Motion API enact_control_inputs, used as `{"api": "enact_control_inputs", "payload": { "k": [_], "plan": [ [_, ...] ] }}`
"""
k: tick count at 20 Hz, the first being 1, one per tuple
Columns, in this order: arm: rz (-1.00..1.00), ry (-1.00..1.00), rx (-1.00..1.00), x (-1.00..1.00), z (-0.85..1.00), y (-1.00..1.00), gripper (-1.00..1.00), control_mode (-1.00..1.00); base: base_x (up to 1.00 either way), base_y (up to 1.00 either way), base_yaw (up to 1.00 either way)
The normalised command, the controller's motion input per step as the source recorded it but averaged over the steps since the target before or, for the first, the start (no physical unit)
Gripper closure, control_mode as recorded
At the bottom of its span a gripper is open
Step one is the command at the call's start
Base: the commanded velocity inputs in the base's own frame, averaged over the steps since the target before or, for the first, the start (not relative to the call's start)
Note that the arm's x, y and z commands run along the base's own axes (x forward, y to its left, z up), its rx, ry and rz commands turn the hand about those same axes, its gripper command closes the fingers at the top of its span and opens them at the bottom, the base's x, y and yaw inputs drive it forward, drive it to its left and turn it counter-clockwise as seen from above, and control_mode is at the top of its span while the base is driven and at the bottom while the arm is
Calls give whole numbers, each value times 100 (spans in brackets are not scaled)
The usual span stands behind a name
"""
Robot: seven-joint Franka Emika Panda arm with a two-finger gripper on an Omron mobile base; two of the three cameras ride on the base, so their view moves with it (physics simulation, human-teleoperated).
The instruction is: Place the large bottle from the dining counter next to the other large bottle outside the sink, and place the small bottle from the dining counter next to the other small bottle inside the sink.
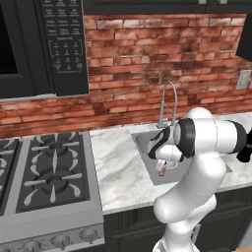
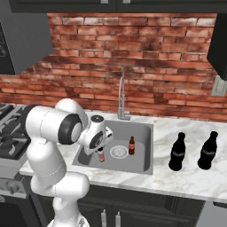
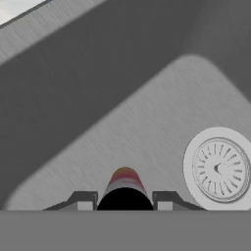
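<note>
Two tall dark glass bottles (image 2: pixel 178 152) already stand side by side on the white marble bench (image 2: pixel 177 179) to the right of the sink, so the large-bottle half of the task looks done and the step in hand is setting the small bottle down. The white arm's gripper (image 2: pixel 101 156) reaches into the grey steel sink basin (image 2: pixel 141 131), its fingers (image 3: pixel 84 201) closed on the small brown bottle with a reddish label (image 3: pixel 125 186), which hangs just above the basin floor near the left wall. The other small brown bottle (image 2: pixel 131 146) stands upright on the far side of the round white drain strainer (image 2: pixel 118 152), so the two are near but not yet beside each other. To do this well, I would carry the held bottle across, past the strainer, keeping it upright and low, then lower it onto flat steel just beside its twin rather than on the strainer, where it could rock. Leave a small gap so the fingers do not knock the standing bottle over, release only once the base rests flat, and lift straight up, clear of the curved chrome tap (image 2: pixel 121 97).
</note>
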Motion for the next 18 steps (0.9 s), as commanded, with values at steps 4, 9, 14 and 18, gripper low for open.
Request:
{"api": "enact_control_inputs", "payload": {
  "k": [4,9,14,18],
  "plan": [
    [0,0,0,12,-29,0,100,-100,0,0,0],
    [0,0,0,7,-30,0,100,-100,0,0,0],
    [0,0,0,3,-30,0,100,-100,0,0,0],
    [0,-2,0,1,-18,0,100,-100,0,0,0]
  ]
}}
